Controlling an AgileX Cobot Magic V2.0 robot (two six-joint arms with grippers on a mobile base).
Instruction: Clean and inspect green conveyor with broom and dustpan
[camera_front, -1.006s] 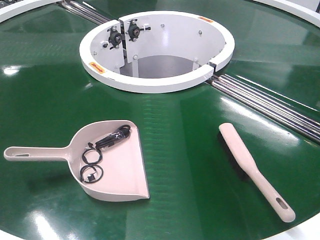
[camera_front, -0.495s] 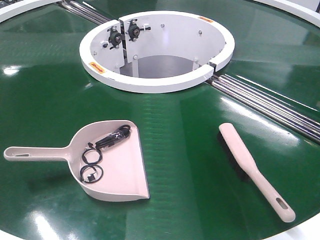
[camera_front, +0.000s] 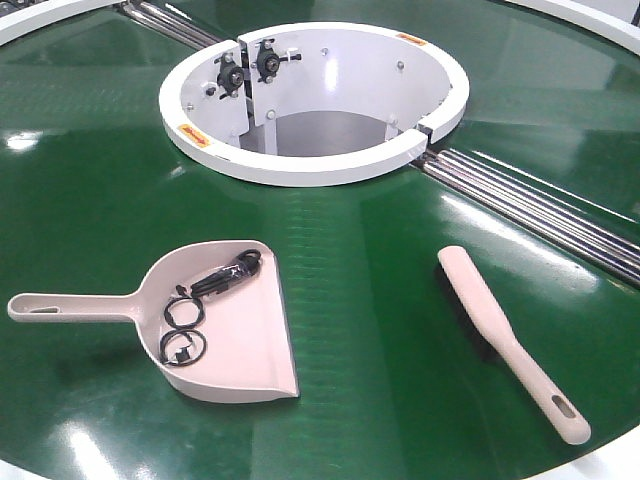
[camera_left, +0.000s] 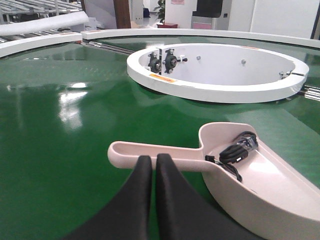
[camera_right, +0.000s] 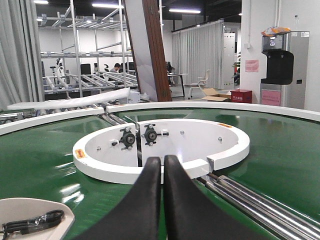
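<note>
The green conveyor (camera_front: 360, 260) fills the front view. The beige-pink dustpan (camera_front: 240, 340) lies on it at the left, handle pointing left, with black cable bits and rings (camera_front: 215, 285) inside. The broom (camera_front: 500, 330) lies flat at the right, bristles down, slotted handle end toward the near edge. Neither gripper shows in the front view. In the left wrist view my left gripper (camera_left: 154, 158) is shut and holds nothing, its tips lined up with the dustpan (camera_left: 260, 175) handle. My right gripper (camera_right: 162, 159) is shut and holds nothing, above the belt and facing the white ring; the broom is out of that view.
The white ring-shaped central opening (camera_front: 310, 165) with black bearing blocks sits behind the tools. Metal rollers (camera_front: 540, 210) run from the ring toward the right. A white outer rim (camera_left: 40, 42) borders the belt. A corner of the dustpan (camera_right: 30, 215) shows at lower left.
</note>
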